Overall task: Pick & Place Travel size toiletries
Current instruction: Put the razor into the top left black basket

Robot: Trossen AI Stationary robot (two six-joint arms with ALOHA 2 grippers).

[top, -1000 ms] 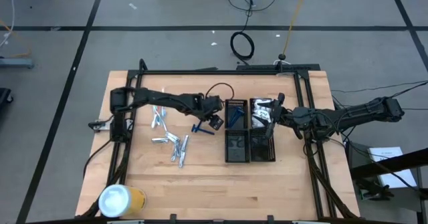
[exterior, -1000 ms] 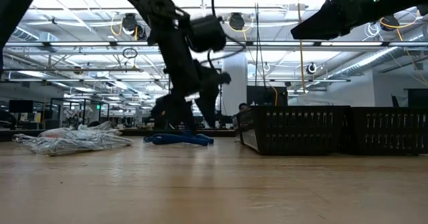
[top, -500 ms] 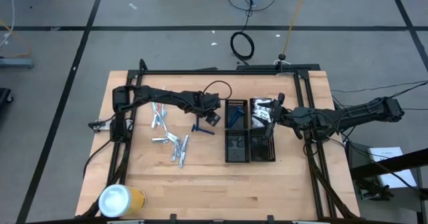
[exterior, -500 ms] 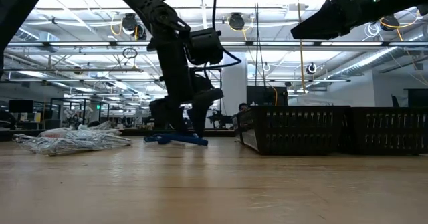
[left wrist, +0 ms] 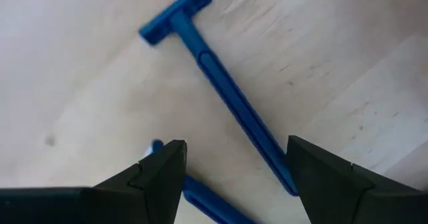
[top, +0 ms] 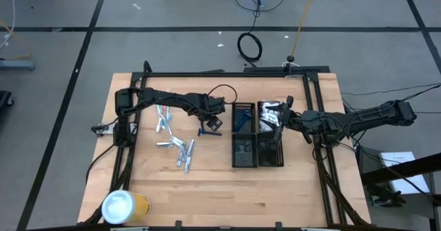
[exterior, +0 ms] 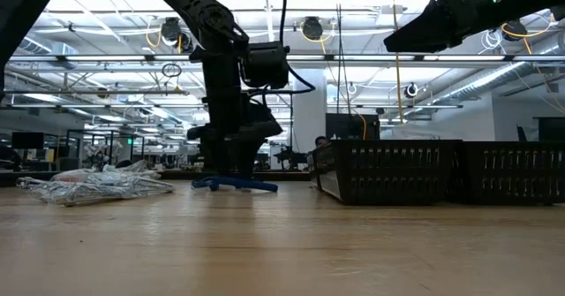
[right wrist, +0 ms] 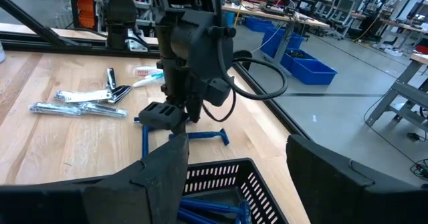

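Inside black tray [top: 242, 118]: blue razors [top: 240, 123].

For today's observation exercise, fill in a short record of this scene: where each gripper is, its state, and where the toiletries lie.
left gripper: open, low over a blue razor on the table
right gripper: open, above the black trays
in trays: blue razors, white packet
loose pile: silvery sachets, toothbrushes
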